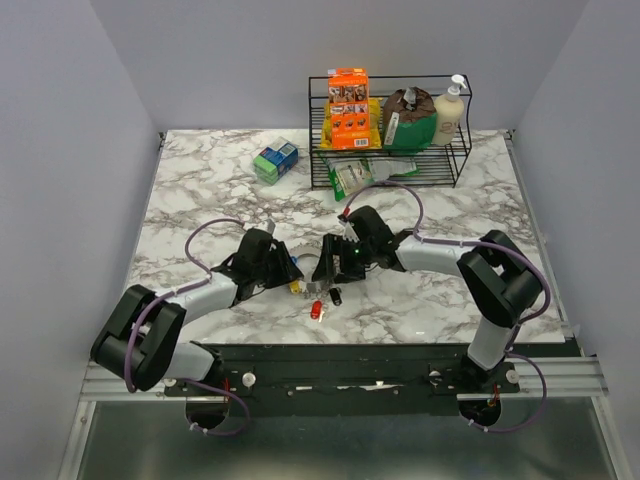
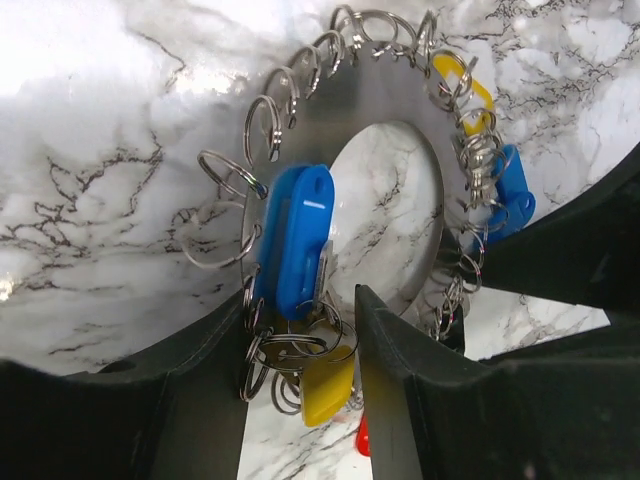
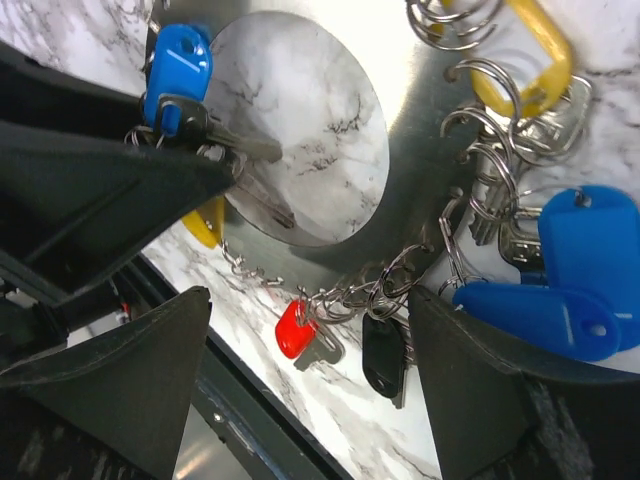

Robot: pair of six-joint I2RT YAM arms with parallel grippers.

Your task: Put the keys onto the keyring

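At the near middle of the bench (image 1: 200, 190), between both arms: the keyring (image 2: 330, 110), a flat holed plate edged with small split rings. Astride its rim, the left tool (image 2: 305, 305), half open, a blue key (image 2: 295, 235) and a yellow key (image 2: 325, 395) between its fingers; cannot tell whether gripped. Opposite, the right tool (image 3: 308, 300), spread wide, gripping nothing, around the rim's red key (image 3: 293, 330) and black key (image 3: 382, 355).

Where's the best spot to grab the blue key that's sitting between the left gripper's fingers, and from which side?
Probably take the blue key by its plastic head, pinching across the narrow width, from the near side where the left gripper straddles it. The head is long, flat-sided and in line with the fingers, lying over the inner edge of the keyring.
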